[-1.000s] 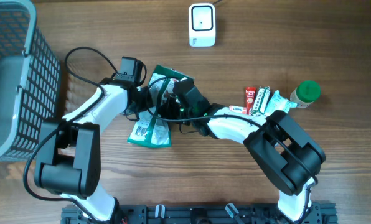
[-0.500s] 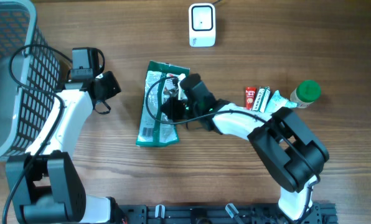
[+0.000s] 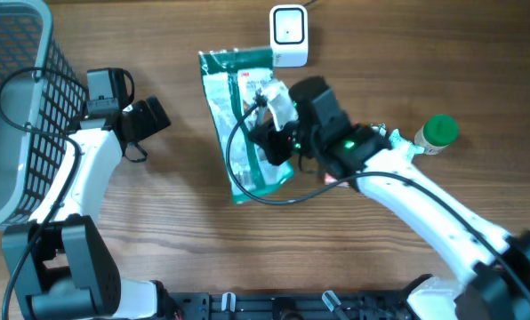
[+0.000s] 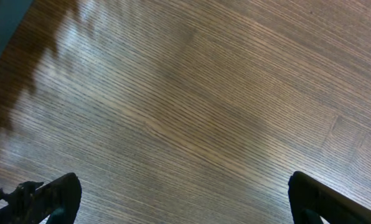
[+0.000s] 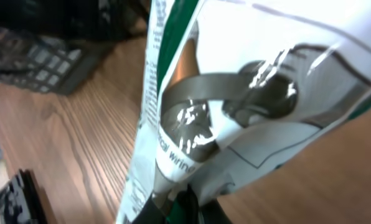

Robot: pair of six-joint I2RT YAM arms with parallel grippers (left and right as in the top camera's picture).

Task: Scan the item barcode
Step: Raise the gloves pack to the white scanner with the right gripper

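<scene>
The bag (image 3: 238,116) looks light, soft and slippery, so the right end effector (image 3: 278,135) pinches its 3 o'clock edge, while the left end effector (image 3: 149,120) is spread wide.

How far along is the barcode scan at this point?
Done: the green-and-white packet is gripped by the right gripper and held up. In hand: its top edge sits beside the white scanner. Left: the scan itself, since it cannot be told whether the barcode faces the scanner. The left gripper stands open over the table, apart from the packet.
</scene>
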